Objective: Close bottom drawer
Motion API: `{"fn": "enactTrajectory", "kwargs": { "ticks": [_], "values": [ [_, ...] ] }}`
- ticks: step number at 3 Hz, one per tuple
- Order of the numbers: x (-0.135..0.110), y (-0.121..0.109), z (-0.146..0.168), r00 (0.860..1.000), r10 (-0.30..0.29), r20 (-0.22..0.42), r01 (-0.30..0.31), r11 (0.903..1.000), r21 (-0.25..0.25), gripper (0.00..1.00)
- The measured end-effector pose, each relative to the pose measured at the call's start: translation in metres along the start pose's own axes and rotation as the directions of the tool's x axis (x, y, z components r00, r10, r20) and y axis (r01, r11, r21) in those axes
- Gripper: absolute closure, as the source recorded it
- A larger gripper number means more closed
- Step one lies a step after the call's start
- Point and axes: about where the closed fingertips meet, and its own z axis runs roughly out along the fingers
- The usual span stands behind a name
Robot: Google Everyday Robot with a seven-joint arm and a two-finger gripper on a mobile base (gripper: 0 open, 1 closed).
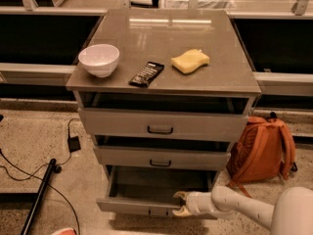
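Note:
The bottom drawer is the lowest of three grey drawers in the cabinet and stands pulled out, its shallow box empty inside. Its low front panel has a small dark handle at the centre. My gripper reaches in from the lower right on a white arm. It sits at the front panel's top edge, right of the handle, with one finger inside the drawer and one in front of the panel.
A white bowl, a dark snack bar and a yellow sponge lie on the cabinet top. The top drawer and middle drawer are slightly open. An orange backpack stands right; cables and a black pole lie left.

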Motion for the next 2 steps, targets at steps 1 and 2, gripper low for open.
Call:
{"fn": "enactTrajectory", "kwargs": {
  "ticks": [1,2],
  "values": [
    [-0.007,-0.017,-0.009,0.998,0.005,0.056,-0.008,0.9988,0.048,0.46],
    [-0.02,-0.016,-0.025,0.993,-0.006,0.118,-0.002,0.9978,0.066,0.49]
  ]
}}
